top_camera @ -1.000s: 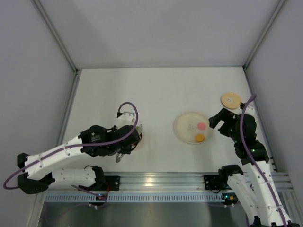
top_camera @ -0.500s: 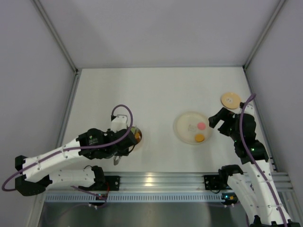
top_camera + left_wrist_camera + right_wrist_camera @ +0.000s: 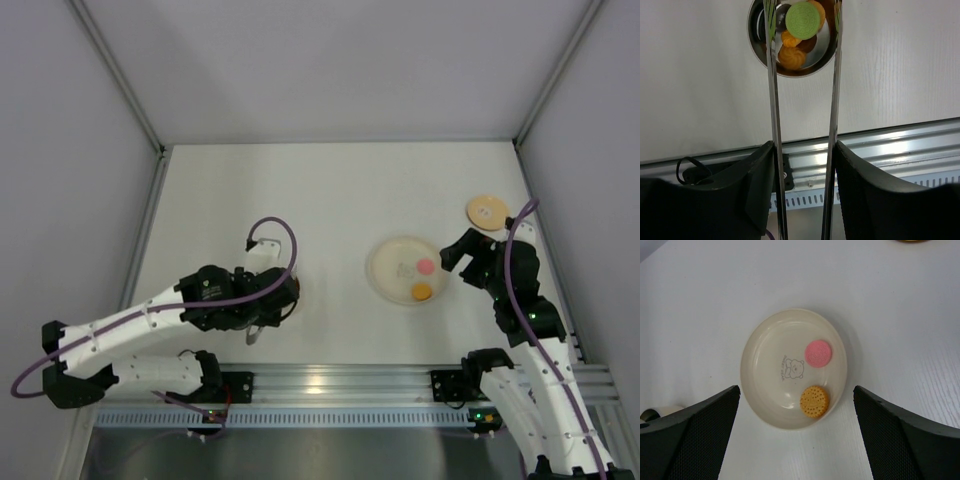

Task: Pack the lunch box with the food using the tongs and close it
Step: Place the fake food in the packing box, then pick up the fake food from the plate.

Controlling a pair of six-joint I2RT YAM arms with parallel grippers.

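Bright, even light; soft shadows

A white surface (image 3: 300, 190) with a faint plank grain fills the middle. Plain pale grey walls (image 3: 340, 60) rise behind it and on both sides, with thin metal struts (image 3: 115, 75) in the corners. A silvery slotted rail (image 3: 330, 380) runs along its near edge. The light is soft and even.

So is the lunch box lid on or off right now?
Off. The lunch box stands open, food visible inside; its wooden lid lies on the table beyond the plate.
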